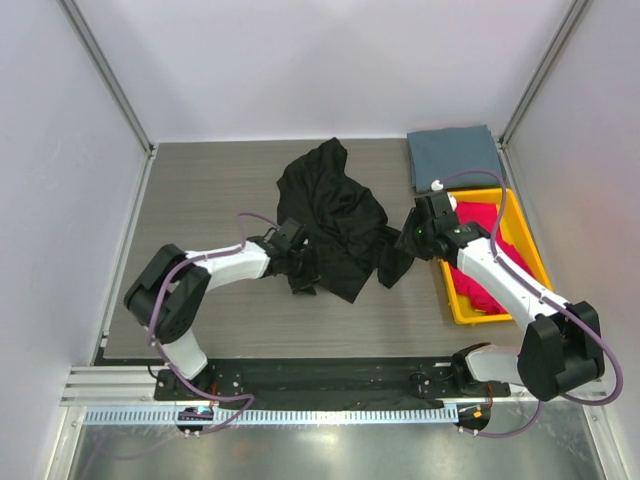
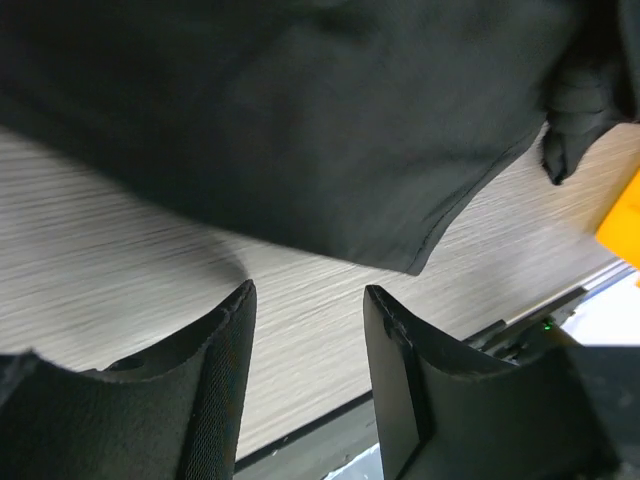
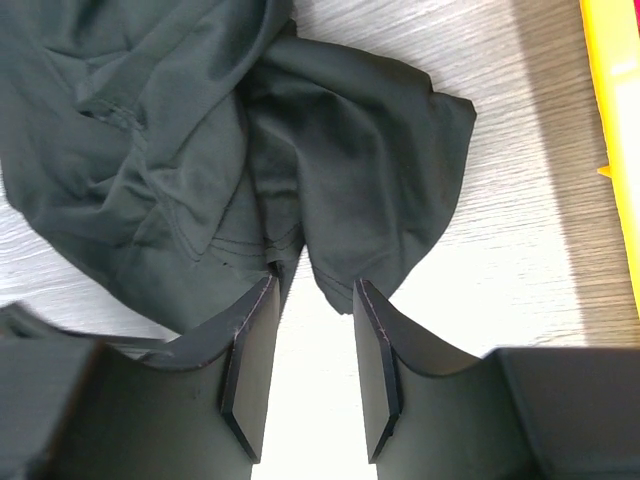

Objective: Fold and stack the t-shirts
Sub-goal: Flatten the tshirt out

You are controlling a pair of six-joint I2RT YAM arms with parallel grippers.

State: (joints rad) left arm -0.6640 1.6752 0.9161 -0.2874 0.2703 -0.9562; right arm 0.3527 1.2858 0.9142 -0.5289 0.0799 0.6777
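A black t-shirt (image 1: 335,215) lies crumpled in the middle of the table; it also shows in the left wrist view (image 2: 300,110) and the right wrist view (image 3: 200,150). My left gripper (image 1: 300,262) is open at the shirt's near left edge, with nothing between its fingers (image 2: 232,330). My right gripper (image 1: 408,240) is open at the shirt's right edge, its fingers (image 3: 262,320) just short of a cloth corner. A folded slate grey-blue t-shirt (image 1: 455,155) lies at the back right. A magenta-red t-shirt (image 1: 485,245) lies in the yellow tray (image 1: 462,305).
The yellow tray stands at the right edge, beside my right arm; its corner shows in the left wrist view (image 2: 620,225) and its rim in the right wrist view (image 3: 612,110). White walls and metal posts enclose the table. A black rail runs along the near edge.
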